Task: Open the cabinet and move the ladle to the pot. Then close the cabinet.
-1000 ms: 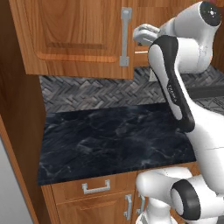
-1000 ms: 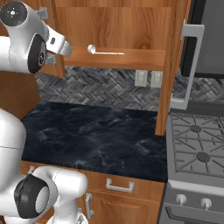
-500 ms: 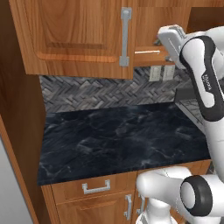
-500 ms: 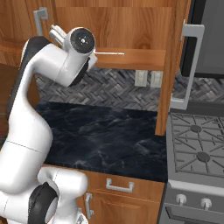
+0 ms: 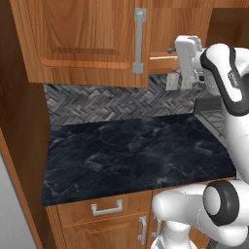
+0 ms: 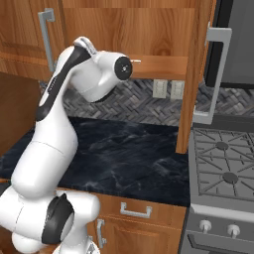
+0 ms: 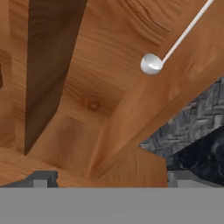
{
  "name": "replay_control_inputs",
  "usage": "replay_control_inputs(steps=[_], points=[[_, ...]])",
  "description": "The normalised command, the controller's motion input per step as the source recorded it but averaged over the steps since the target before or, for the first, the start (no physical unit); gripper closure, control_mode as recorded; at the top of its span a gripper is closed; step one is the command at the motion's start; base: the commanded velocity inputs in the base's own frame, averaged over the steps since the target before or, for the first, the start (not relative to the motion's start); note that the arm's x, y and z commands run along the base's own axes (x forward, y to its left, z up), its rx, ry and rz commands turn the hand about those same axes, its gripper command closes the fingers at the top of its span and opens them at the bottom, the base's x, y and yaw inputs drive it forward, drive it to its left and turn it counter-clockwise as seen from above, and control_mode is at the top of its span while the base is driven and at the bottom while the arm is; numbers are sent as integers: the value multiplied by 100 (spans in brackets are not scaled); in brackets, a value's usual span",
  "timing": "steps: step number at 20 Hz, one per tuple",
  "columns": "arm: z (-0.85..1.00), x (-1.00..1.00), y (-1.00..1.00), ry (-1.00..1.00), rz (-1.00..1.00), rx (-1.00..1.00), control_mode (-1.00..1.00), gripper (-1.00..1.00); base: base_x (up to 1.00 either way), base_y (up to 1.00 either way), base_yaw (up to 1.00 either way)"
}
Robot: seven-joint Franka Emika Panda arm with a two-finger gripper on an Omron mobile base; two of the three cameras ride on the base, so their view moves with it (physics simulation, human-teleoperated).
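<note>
Two doors on cabinet (image 6: pixel 149 30): left shut, right swung open toward stove (image 6: pixel 223 168). Ladle (image 7: pixel 175 41), silver, lying on cabinet floor board near back wall; bowl at one end, thin handle running away across board. Gripper (image 5: pixel 187 56) raised at cabinet opening, pointed inward at ladle; jaws spread wide, nothing between them, fingertips (image 7: pixel 41 179) short of ladle. Surface (image 5: pixel 136 155): dark marbled stone below cabinet. Backsplash (image 5: pixel 107 102): grey herringbone tile, twin outlets (image 6: pixel 166 89) on it.
</note>
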Motion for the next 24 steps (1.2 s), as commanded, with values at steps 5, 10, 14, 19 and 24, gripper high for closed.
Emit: replay_control_inputs(steps=[5,10,14,19,24], points=[[0,67,2,0,19,4,-100,-100,0,0,0],[0,47,7,0,19,1,-100,-100,0,0,0],[0,32,28,1,19,0,-100,-100,0,0,0],[0,4,44,0,11,0,-100,-100,0,0,0],[0,3,32,0,5,0,-100,-100,0,0,0]])
